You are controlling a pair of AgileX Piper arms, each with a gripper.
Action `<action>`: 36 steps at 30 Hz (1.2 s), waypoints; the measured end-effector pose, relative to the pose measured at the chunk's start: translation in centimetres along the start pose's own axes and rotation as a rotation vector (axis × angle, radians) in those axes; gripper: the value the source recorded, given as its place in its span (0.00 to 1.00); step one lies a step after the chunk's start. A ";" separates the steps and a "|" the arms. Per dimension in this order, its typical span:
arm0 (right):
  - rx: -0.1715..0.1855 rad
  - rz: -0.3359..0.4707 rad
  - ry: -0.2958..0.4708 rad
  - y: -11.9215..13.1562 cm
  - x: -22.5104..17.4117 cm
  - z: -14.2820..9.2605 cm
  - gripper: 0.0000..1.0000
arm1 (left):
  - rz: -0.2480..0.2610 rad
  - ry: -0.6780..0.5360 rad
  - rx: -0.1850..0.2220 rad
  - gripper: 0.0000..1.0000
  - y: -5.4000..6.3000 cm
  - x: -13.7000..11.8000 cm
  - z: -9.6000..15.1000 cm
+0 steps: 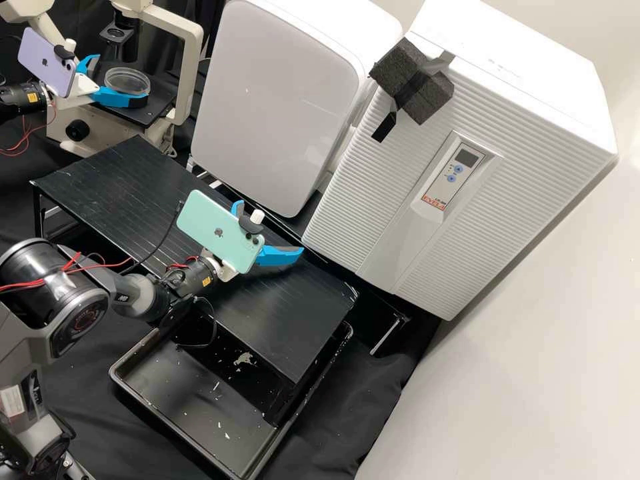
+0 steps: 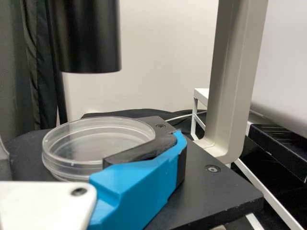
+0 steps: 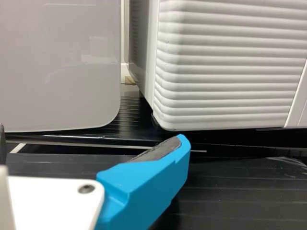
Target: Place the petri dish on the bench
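You have the petri dish (image 1: pixel 127 79) on the microscope stage (image 2: pixel 216 191), ten o'clock in the high view, between your left gripper's (image 1: pixel 120 80) wide-spread jaws, ungripped. Grasp, lift and placement on the desk (image 1: pixel 287 313) remain outstanding; your right gripper's (image 1: pixel 270 228) jaws stand apart, empty.

Black bench (image 1: pixel 267 317), black stage (image 2: pixel 211 196) bearing clear petri dish (image 2: pixel 91 139)
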 end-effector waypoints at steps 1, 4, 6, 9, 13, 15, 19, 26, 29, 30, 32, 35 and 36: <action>0.000 0.000 0.000 0.0 0.0 0.0 1.00 | -0.001 -0.002 0.000 0.00 0.0 0.0 0.1; 0.000 0.000 0.000 0.0 0.0 0.0 1.00 | -0.001 -0.003 0.000 0.00 0.0 0.0 0.1; 0.000 0.000 0.000 0.0 0.0 0.0 1.00 | -0.001 -0.003 0.000 0.00 0.0 0.0 0.1; 0.000 0.000 0.000 0.0 0.0 0.0 1.00 | -0.001 -0.003 0.000 0.00 0.0 0.0 0.1; 0.000 0.000 0.000 0.0 0.0 0.0 1.00 | -0.004 -0.013 0.001 0.00 -0.1 0.0 0.2; 0.000 0.000 0.000 0.0 0.0 0.0 1.00 | -0.006 -0.020 0.003 0.00 -0.2 0.0 0.2; 0.000 0.000 0.000 0.0 0.0 0.0 1.00 | -0.007 -0.030 -0.004 0.00 -0.2 0.0 0.3; 0.000 0.000 0.000 0.0 0.0 0.0 1.00 | -0.003 -0.041 -0.008 0.00 -0.1 0.0 0.4; 0.000 0.000 0.000 0.0 0.0 0.0 1.00 | 0.000 -0.043 -0.009 0.00 -0.3 0.0 0.4; 0.000 0.000 0.000 0.0 0.0 0.0 1.00 | 0.006 -0.045 -0.012 0.00 -0.3 0.0 0.4; 0.000 0.000 0.000 0.0 0.0 0.0 1.00 | 0.006 -0.046 -0.015 0.00 -0.3 0.0 0.4; 0.000 0.000 0.000 0.0 0.0 0.0 1.00 | 0.005 -0.053 -0.011 0.00 -0.4 -0.1 0.4; 0.000 0.000 0.000 0.0 0.0 0.0 1.00 | 0.006 -0.057 -0.008 0.00 -0.4 -0.1 0.5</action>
